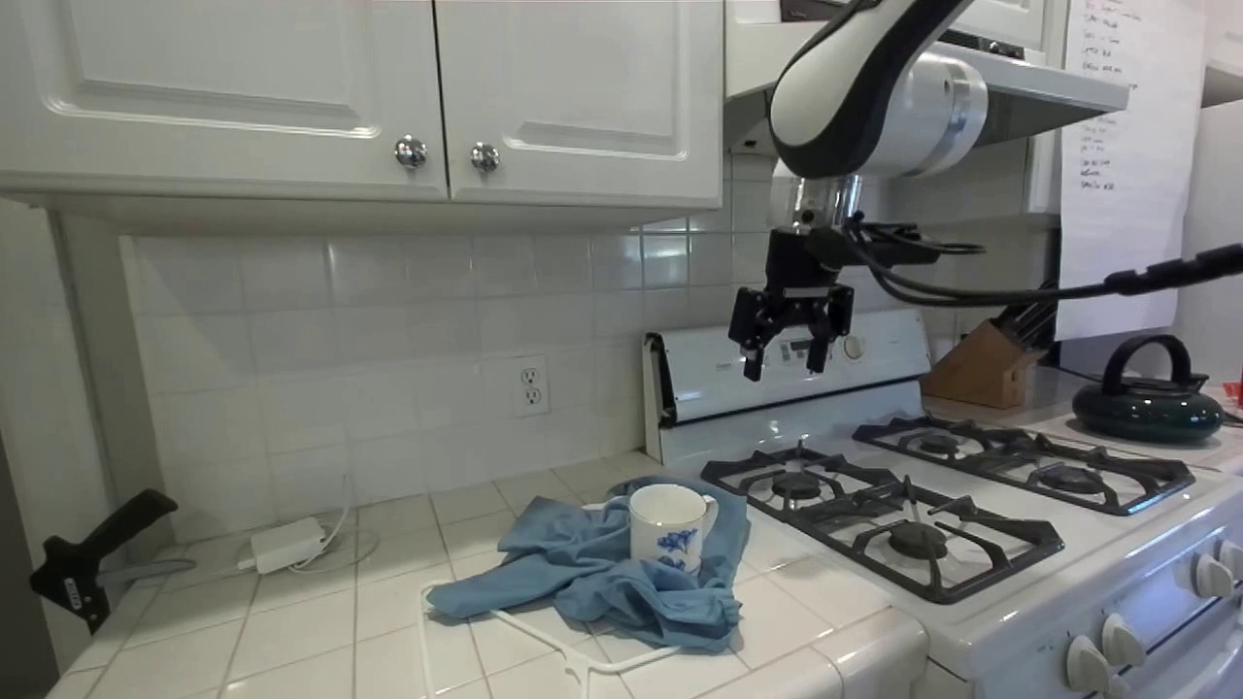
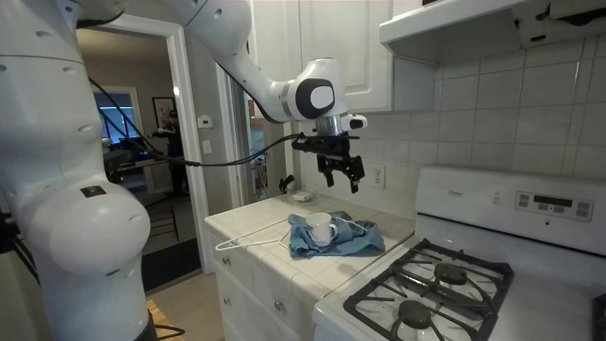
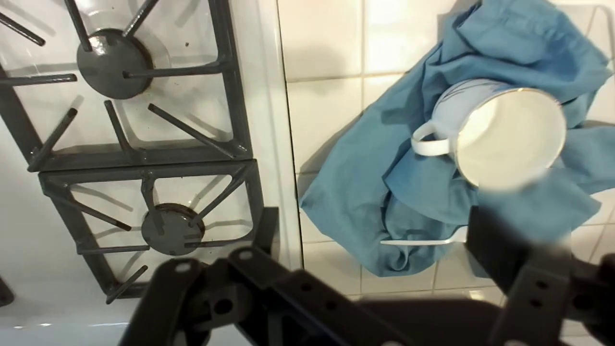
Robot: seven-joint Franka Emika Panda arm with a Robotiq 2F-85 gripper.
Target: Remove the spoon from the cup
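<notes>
The white cup (image 1: 670, 529) with a blue floral mark stands upright on a crumpled blue cloth (image 1: 583, 553); it also shows in an exterior view (image 2: 321, 228). In the wrist view the cup (image 3: 511, 137) is open towards me, with nothing visible inside. The pale spoon (image 3: 418, 242) lies on the cloth beside the cup, outside it. Its right end is hidden behind my right finger. A thin white part of the spoon (image 2: 357, 225) shows behind the cup in an exterior view. My gripper (image 1: 785, 367) is open and empty, high above the counter; it also shows here (image 2: 342, 184) and here (image 3: 375, 230).
A white clothes hanger (image 1: 573, 660) lies partly under the cloth at the counter's front. The stove with black grates (image 1: 918, 539) adjoins the counter. A white adapter box (image 1: 288, 546) and a black-handled tool (image 1: 102, 558) are at the far end. Wall cabinets (image 1: 583, 97) hang above.
</notes>
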